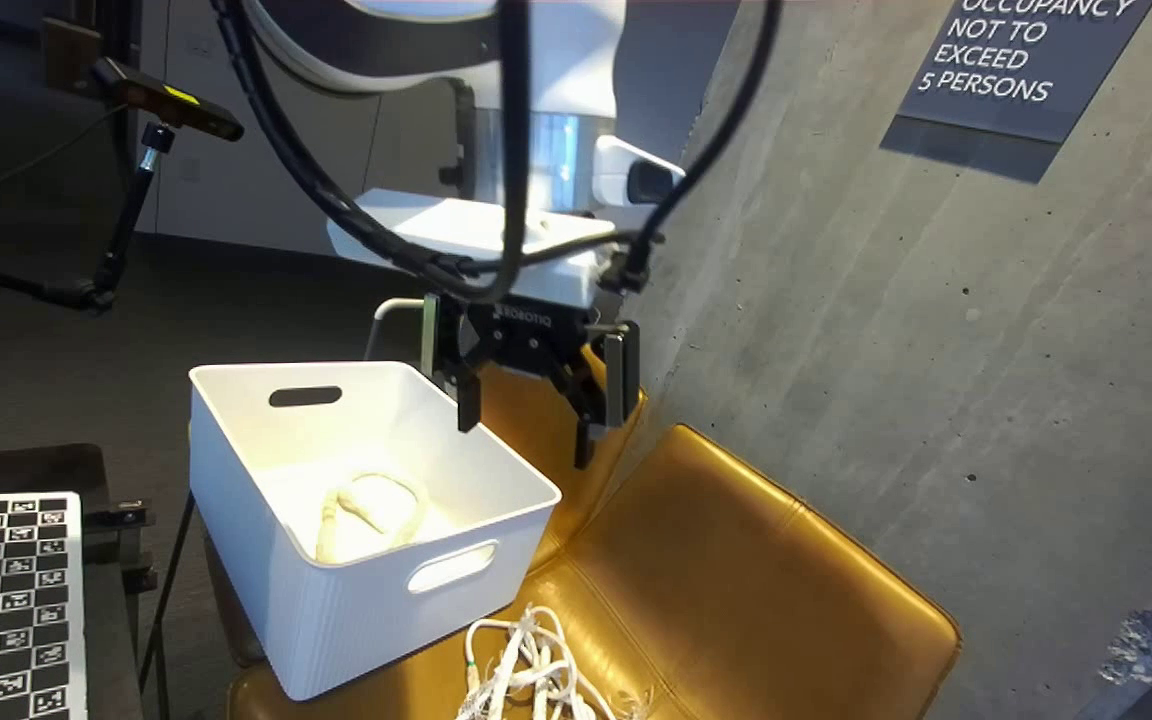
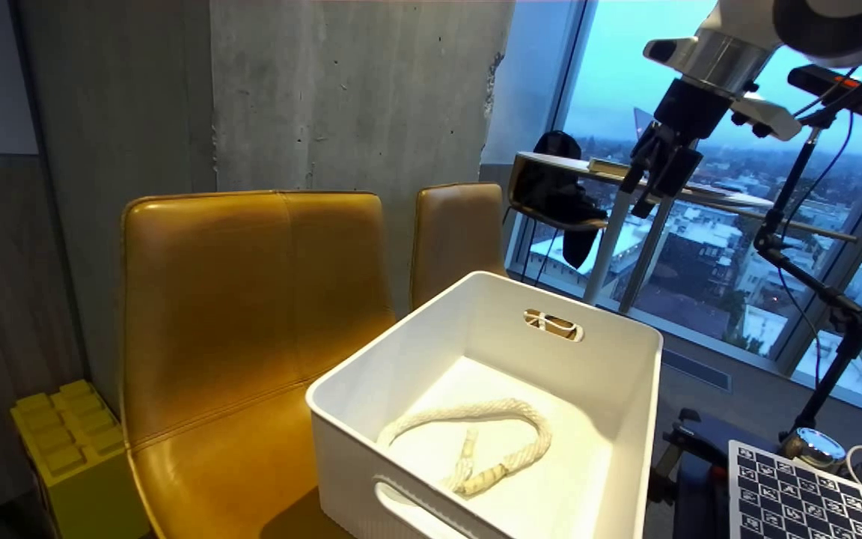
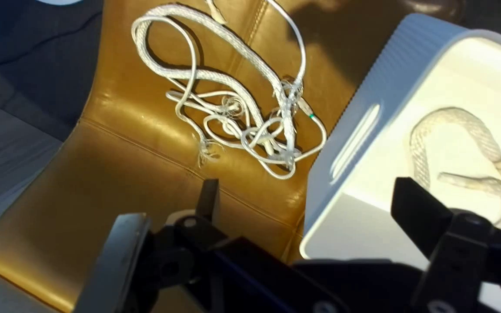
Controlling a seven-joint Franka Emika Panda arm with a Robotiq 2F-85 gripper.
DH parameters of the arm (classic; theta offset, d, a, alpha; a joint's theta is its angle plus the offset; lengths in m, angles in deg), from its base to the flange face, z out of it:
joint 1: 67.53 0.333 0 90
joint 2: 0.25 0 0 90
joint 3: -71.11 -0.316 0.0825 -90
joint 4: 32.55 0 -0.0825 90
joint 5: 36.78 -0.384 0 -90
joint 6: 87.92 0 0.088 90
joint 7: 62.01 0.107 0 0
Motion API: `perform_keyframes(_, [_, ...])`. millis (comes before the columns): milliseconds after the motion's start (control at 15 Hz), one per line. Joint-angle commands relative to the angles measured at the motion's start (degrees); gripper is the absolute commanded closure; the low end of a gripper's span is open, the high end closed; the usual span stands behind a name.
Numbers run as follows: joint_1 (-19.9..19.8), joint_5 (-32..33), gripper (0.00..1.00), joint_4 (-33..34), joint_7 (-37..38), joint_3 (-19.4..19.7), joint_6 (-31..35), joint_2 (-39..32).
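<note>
An empty hand [image 1: 526,435] hangs higher than a white box [image 1: 376,620] on a leather chair [image 1: 766,560]
The hand is spread wide and grips nothing. A short rope [image 2: 542,438] lies curled inside the box, whose walls probably keep it from slipping away; tangled cords [image 3: 254,111] rest just outside, where the chair's dip perhaps holds them.

Open air separates the spread jaws from a white bin [image 1: 366,615], which can be entered from above; its sides are walled save for slim handle slots [image 1: 451,567]. Inside, a bent rope [image 2: 540,436] lies with bare bottom [image 2: 569,479] around it. Tangled cords [image 3: 238,90] crowd the chair seat [image 3: 115,87] just outside one end, while a tan chair back [image 1: 776,560] and concrete wall [image 1: 866,330] stand along one side, a checkered board [image 1: 6,610] opposite.
</note>
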State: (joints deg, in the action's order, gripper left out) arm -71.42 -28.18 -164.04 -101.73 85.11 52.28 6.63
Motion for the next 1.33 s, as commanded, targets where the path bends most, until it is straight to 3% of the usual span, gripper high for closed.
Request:
perform_keyframes(0, [-2.44, -3.06, 0.00, 7.63, -8.18, 0.39, -3.28, -8.63])
perform_keyframes(467, [-5.49, 1.26, 0.00, 15.63, -13.32, -3.05, -3.54, -22.61])
perform_keyframes(867, [-6.02, 14.66, 0.00, 17.39, -12.47, -2.17, 0.32, -31.91])
perform_keyframes(1267, [-5.61, 21.23, 0.00, 19.64, -10.75, -2.27, 2.28, -39.76])
